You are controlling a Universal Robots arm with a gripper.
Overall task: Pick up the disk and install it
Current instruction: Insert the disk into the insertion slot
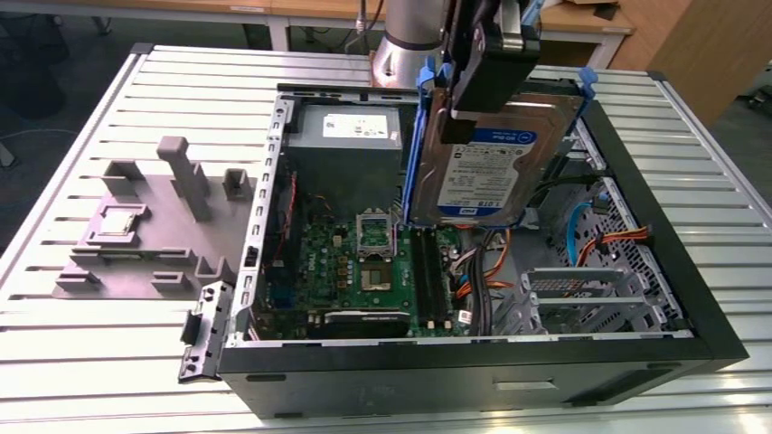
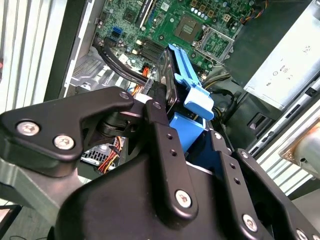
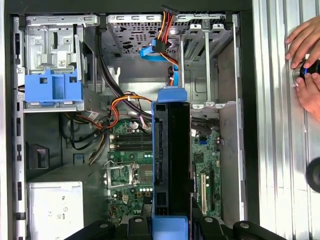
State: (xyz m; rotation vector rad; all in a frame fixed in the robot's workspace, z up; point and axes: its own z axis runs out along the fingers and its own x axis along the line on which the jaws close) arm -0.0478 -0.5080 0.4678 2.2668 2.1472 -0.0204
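The disk (image 1: 489,176) hangs upright over the open computer case (image 1: 483,354), its white-and-blue label facing the exterior view and a blue plastic bracket along its edges. My gripper (image 1: 476,108) grips it from the top, shut on it. In the first wrist view the disk (image 3: 172,165) appears edge-on above the motherboard, with the gripper (image 3: 170,227) at its near end. In the second wrist view the black fingers (image 2: 159,125) clamp the blue bracket of the disk (image 2: 192,95).
Inside the case are the green motherboard (image 1: 362,271), a grey power-supply box (image 3: 55,210), a silver cage with a blue latch (image 3: 52,85), empty metal bays (image 3: 200,75) and loose cables (image 3: 165,30). A grey fixture (image 1: 157,226) lies on the slatted table. A person's hands (image 3: 307,65) rest beside the case.
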